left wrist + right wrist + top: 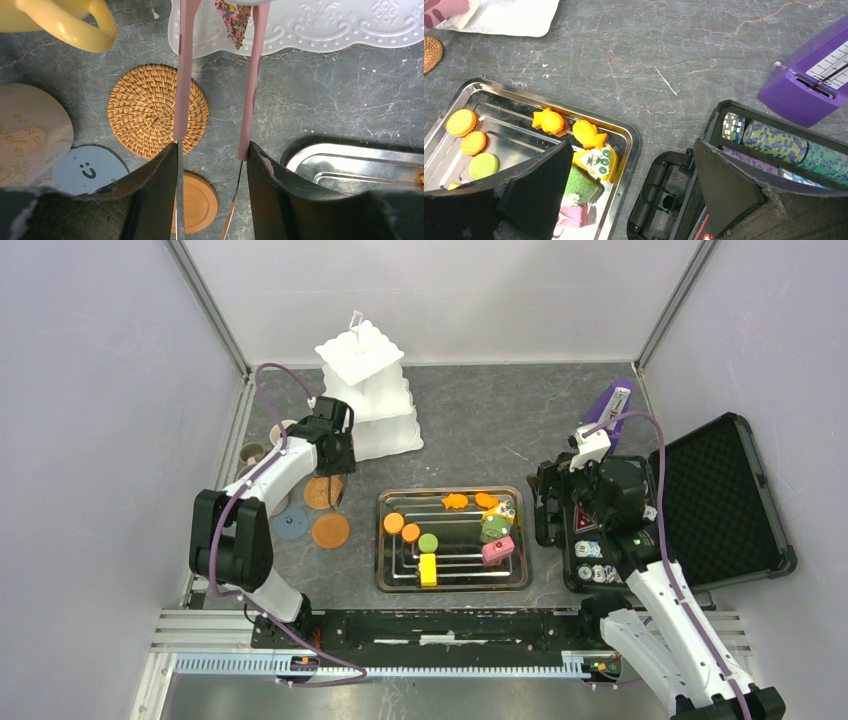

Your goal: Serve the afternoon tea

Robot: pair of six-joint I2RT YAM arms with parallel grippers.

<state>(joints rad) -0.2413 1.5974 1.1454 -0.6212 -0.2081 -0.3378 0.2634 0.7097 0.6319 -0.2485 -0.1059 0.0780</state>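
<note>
White scalloped three-tier stand [365, 390]: at the back of the table, left of centre; bottom tier's rim [325, 30] straight ahead of the tong tips.
Steel tray [381, 560]: near the middle, well apart from the stand; loaded with round orange and green biscuits, fish shapes and small toy cakes.
Left gripper [212, 147]: part closed, clamped on the metal handles of pink-tipped tongs [182, 75].
Right gripper [631, 145]: spread wide, holding nothing, hovering just right of the tray.
Tongs' long axis: straight out from the fingers toward the stand.
Sprinkle-covered cake wedge [234, 20]: pinched between the pink tips at the tier's edge, point facing back toward the gripper; resting on the tier or not, cannot tell.
Nearer arm: left, just beside the stand; right one across the tray.
Coming move, as a judgement: release right away, without moving forward.
Writing: smiley face on the round blue coaster [87, 170]; pale pattern on the beige mug [25, 135] and scale marks on the purple metronome [804, 85], unreadable; no brand legible.
</note>
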